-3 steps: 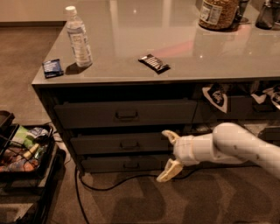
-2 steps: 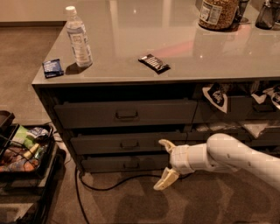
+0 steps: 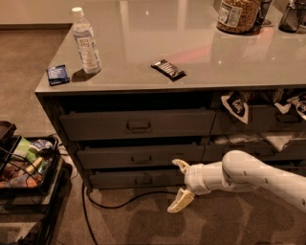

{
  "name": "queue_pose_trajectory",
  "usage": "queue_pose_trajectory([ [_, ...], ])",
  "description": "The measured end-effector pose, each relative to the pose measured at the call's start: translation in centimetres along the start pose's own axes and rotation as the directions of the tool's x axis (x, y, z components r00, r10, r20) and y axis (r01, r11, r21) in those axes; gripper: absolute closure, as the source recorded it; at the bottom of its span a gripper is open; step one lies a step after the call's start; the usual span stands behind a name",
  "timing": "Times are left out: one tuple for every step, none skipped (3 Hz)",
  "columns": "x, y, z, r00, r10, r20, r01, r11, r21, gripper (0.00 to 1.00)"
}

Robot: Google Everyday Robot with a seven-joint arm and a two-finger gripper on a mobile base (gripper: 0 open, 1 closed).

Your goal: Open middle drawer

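The middle drawer (image 3: 110, 157) is a dark grey flat front with a small dark pull (image 3: 141, 158) at its centre. It sits between the taller top drawer (image 3: 95, 125) and the slim bottom drawer (image 3: 119, 179), and none of its inner floor shows. My gripper (image 3: 173, 186) is open, on a white arm coming in from the right. It hangs low in front of the right end of the bottom drawer, below and to the right of the middle drawer's pull. Its upper finger (image 3: 180, 165) is level with the middle drawer's lower edge and its lower finger (image 3: 180, 201) is near the floor. It holds nothing.
On the counter (image 3: 201, 57) stand a water bottle (image 3: 86, 40), a blue packet (image 3: 58, 74), a dark snack bar (image 3: 168, 69) and a jar (image 3: 237, 14). A black rack of snacks (image 3: 24, 167) stands on the floor at left. A black cable (image 3: 110, 205) lies under the drawers. The right-hand drawers (image 3: 258, 119) hold bags.
My gripper has moved left and down, from beside the middle drawer's right end to in front of the bottom drawer. The drawers have not moved.
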State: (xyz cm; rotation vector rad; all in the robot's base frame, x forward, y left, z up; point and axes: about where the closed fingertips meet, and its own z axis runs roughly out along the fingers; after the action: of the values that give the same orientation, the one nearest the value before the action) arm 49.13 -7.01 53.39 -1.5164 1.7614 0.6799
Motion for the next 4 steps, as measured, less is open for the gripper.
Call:
queue_pose_trajectory([
  [-0.57, 0.96, -1.25, 0.995, -0.065, -0.069, 0.069, 0.9965, 0.047, 0.0],
  [-1.26, 1.37, -1.61, 0.968, -0.22, -0.118, 0.231, 0.9694, 0.085, 0.0],
  [-1.26, 1.38, -1.6, 0.968, -0.22, -0.117, 0.23, 0.9695, 0.085, 0.0],
  [-0.47, 1.08, -1.39, 0.97, -0.219, -0.108, 0.232, 0.9645, 0.127, 0.0],
])
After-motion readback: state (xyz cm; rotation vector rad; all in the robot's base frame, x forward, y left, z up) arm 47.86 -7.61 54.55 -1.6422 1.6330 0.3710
